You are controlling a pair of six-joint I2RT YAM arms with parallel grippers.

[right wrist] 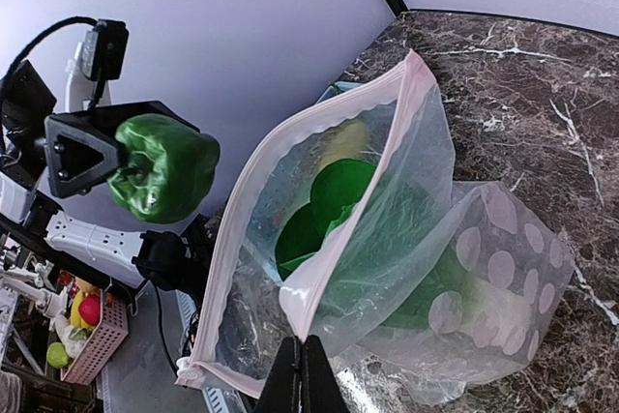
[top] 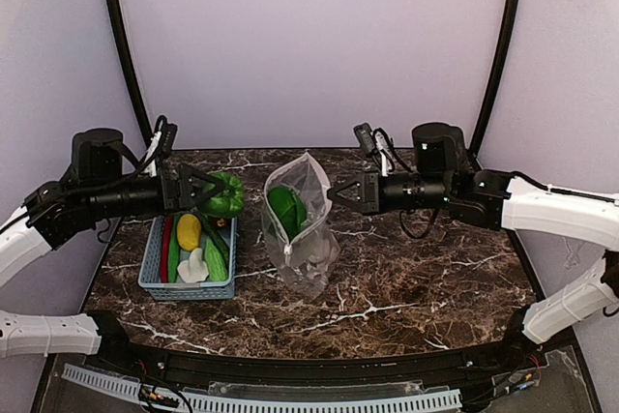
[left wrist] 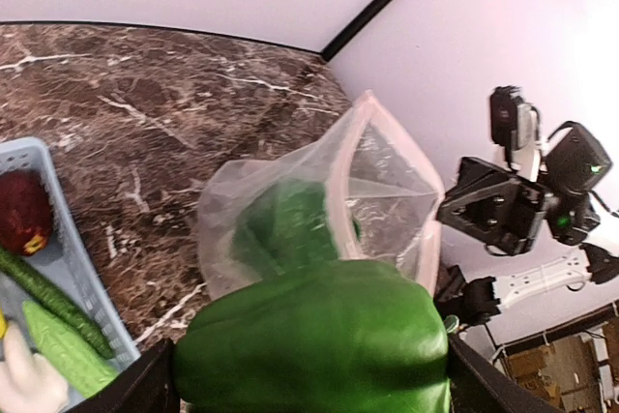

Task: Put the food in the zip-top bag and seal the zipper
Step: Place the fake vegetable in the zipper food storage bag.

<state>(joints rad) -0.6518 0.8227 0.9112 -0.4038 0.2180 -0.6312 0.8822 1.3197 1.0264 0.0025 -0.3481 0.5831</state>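
Dark marbled tabletop (top: pixel 416 278) is being shared by a light blue basket (top: pixel 189 289) and the zip-top bag (top: pixel 309 239), standing just right of it with its mouth gaping. Its zipper (right wrist: pixel 280 135) is being pinched by the right gripper (top: pixel 336 191), jaws closed tight. A green pepper (top: pixel 225 195) is being clasped in the widely spread left gripper (top: pixel 205 191) above the basket's far end, near the bag. A green leafy piece (top: pixel 286 208) is being contained in the bag; the yellow piece (top: pixel 189 231) and white piece (top: pixel 193 266) are being carried by the basket.

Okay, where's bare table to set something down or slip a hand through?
Bare marble right of the zip-top bag, beneath the right arm, and a near strip before the basket. Crowded between basket and bag, near the left gripper holding the green pepper.
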